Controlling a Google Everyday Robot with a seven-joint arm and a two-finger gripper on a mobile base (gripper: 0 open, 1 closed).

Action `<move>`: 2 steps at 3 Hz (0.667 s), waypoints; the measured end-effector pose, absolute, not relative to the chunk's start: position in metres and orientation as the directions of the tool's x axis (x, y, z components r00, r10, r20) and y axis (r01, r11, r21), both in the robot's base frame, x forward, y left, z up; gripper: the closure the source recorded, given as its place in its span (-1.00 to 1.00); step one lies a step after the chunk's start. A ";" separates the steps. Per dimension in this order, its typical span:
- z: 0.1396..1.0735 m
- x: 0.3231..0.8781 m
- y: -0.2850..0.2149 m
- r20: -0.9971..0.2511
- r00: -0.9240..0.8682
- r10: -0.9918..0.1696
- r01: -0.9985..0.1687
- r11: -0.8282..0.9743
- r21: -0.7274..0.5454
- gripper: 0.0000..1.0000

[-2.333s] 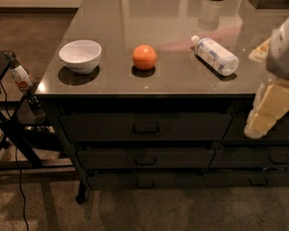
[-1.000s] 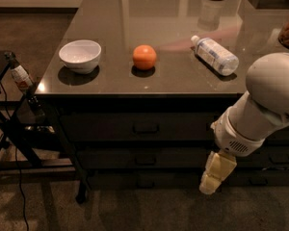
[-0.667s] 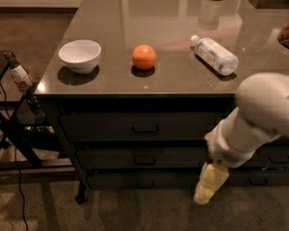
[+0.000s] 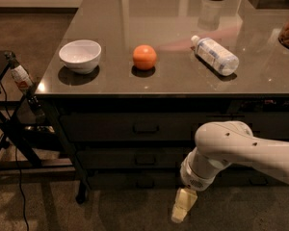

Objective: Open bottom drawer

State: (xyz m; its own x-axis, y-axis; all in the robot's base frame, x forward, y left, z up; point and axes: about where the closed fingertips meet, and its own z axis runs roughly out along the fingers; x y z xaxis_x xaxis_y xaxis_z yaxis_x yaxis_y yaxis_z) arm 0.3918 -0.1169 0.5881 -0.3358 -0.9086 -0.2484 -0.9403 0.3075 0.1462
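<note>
Camera view puts the gripper [image 4: 183, 206] low at the bottom of the frame, hanging downward from the white arm [image 4: 236, 148] just above the floor [image 4: 111, 211]. We cannot tell whether it is spread or closed. It sits in front of the table's drawers and a little below the bottom drawer [image 4: 120, 181], right of that drawer's small dark pull [image 4: 145, 182]; we cannot say if it touches the front. The bottom drawer is the lowest of the stack under the table top [image 4: 159, 88], and its front looks flush with the middle drawer [image 4: 111, 159] and the top drawer [image 4: 101, 127] above it. On the table top we see a white bowl [image 4: 80, 56] to the left, an orange [image 4: 145, 57] near the middle, and a plastic bottle [image 4: 215, 55] lying on its side to the right, all well apart. A black stand [image 4: 9, 129] with a small bottle [image 4: 20, 75] is at the far left.
</note>
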 end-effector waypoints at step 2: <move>0.556 0.399 -0.112 -0.278 -0.360 -0.891 -0.932 0.326 0.160 -1.00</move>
State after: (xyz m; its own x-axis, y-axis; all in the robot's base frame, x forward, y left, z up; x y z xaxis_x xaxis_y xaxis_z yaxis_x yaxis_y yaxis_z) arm 0.3989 -0.1118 0.5565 -0.3599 -0.8906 -0.2781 -0.9316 0.3264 0.1602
